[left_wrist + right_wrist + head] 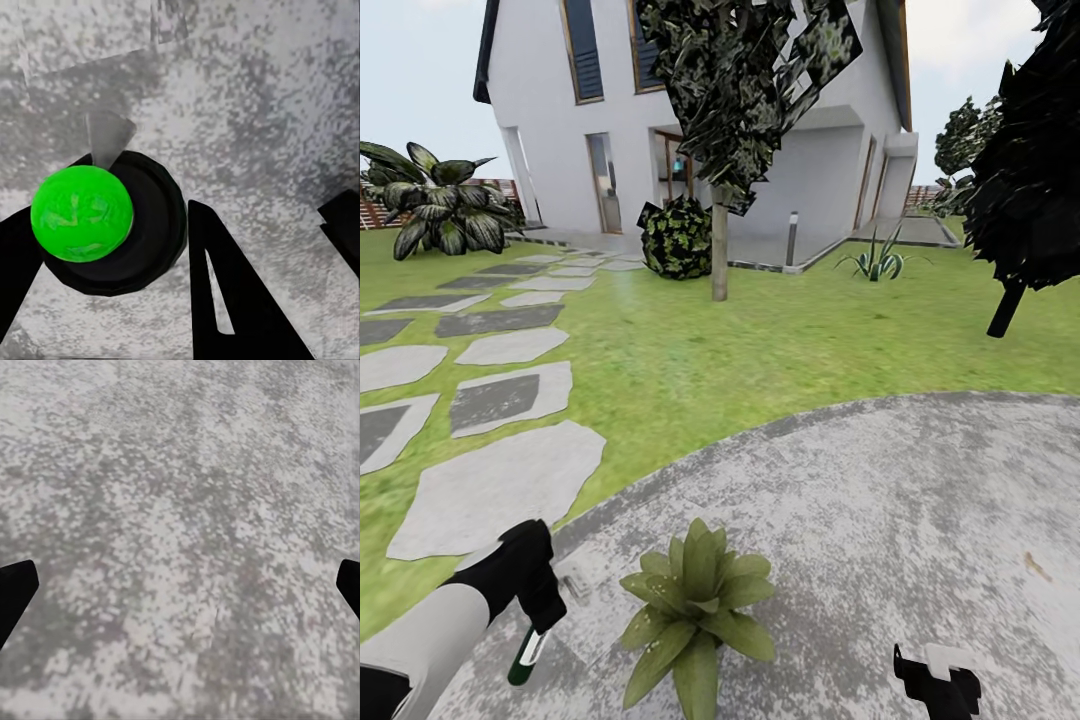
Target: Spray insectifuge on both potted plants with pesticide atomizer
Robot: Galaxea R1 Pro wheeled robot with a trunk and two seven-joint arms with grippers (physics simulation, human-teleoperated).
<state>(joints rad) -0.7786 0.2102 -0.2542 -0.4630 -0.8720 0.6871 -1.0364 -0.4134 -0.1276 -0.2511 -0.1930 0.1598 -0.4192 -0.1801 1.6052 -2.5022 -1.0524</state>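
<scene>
Our left claw is clamped on the slim, light, rigid pesticide atomizer just beside the potted plant, best held mid-body; our right claw is apart.

We see a slim tree at twelve o'clock, a spiky grass clump at one, a broad-leaved bush at ten.
</scene>
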